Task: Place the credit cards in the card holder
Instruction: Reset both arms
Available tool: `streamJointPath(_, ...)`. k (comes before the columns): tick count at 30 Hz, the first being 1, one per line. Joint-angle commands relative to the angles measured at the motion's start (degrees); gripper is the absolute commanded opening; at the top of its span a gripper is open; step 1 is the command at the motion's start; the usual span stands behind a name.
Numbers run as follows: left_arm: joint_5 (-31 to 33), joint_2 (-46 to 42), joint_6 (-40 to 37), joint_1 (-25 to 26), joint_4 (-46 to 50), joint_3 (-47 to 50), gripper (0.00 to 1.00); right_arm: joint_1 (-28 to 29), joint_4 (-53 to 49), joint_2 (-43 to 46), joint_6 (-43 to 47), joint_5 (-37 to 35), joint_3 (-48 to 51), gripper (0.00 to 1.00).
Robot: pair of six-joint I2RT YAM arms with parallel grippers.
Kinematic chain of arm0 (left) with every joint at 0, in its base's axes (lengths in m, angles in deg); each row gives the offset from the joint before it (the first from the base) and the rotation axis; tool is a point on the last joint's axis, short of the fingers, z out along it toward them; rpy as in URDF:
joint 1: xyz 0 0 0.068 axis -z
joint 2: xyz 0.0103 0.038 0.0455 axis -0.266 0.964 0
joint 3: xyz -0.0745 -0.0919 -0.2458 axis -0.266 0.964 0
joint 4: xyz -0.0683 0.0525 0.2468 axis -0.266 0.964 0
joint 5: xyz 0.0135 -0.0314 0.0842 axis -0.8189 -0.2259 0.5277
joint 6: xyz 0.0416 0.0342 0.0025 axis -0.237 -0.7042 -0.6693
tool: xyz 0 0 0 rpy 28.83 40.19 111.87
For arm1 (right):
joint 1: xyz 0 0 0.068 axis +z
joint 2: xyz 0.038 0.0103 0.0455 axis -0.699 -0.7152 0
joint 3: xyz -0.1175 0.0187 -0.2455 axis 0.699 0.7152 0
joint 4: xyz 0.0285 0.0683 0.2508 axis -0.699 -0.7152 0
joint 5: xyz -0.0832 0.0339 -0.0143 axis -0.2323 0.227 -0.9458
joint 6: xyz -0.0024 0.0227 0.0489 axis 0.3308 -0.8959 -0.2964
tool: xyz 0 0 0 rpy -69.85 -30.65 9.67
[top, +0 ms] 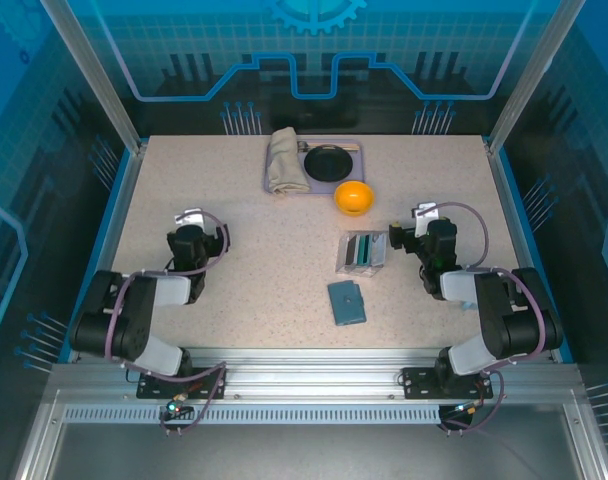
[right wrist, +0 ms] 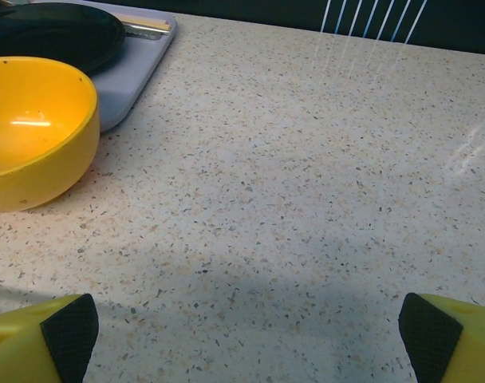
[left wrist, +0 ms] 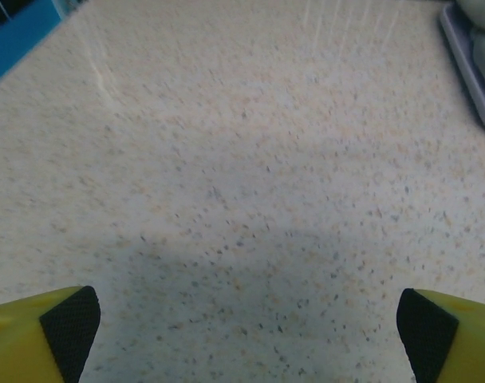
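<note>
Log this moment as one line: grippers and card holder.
left gripper open, empty | right gripper open, empty | card holder on table, untouched | clear case just beyond it

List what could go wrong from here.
1. The wallet lies flat and seems closed on the table; being soft, it may slide when pried open.
2. The striped clear case sits close to it and could be taken for the holder.
3. The bowl stands near the open right gripper; a swing toward the case might knock it.
</note>
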Motion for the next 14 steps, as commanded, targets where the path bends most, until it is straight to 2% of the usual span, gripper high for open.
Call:
streamJointPath(1, -4.44, 0.41, -0.27, -1.92, -6.34, -0.26, 0.99, -0.81, 2.26, -0.14, -0.34, 0.62, 0.02, 1.00)
streamJointPath(14, -4.57, 0.20, -0.70, -1.57, -5.23, -0.58, 0.99, -0.90, 2.08, -0.14, -0.34, 1.07, -0.01, 1.00)
